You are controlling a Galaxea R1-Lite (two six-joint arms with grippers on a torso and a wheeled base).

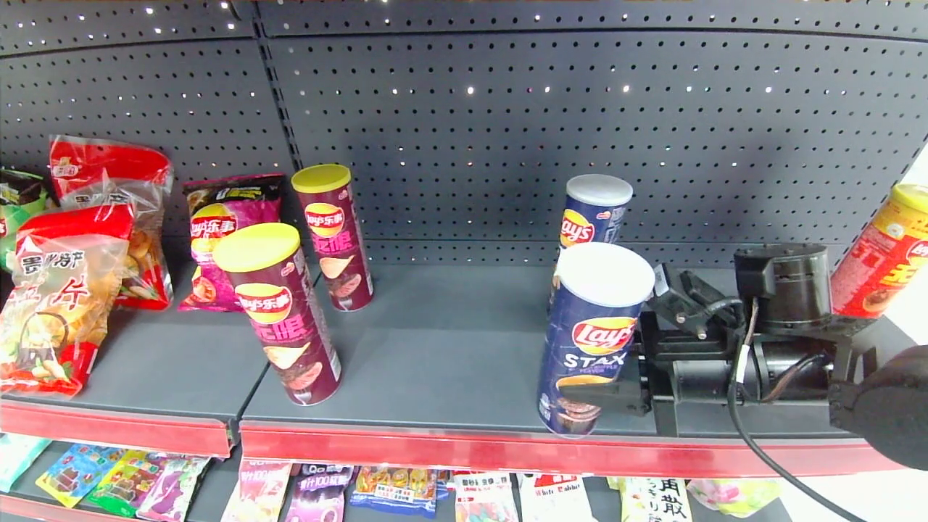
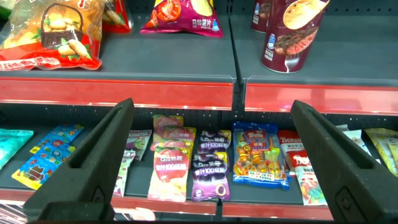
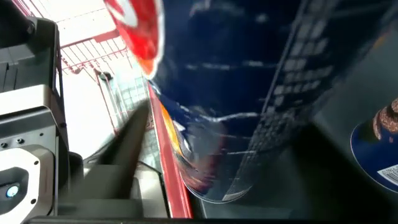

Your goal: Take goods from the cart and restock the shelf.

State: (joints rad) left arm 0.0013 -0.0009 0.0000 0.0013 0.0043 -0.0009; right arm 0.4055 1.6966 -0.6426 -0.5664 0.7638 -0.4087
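Our right end effector [image 1: 583, 388] pinches the front blue can [image 1: 596, 326]; the rear blue can [image 1: 594, 210] stands just behind. Our left end effector [image 2: 211, 106] is spread.

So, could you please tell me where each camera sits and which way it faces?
Head view: on the robot's head, facing forward and down at the shelf; the right arm shows, right hand shut on the blue can.
Left wrist view: on the left wrist, facing the shelf's front edge and the candy packets below; the open left hand frames it.
Right wrist view: on the right wrist, close to the blue can, both fingers showing.
Shared: head and left wrist both show the front maroon can.
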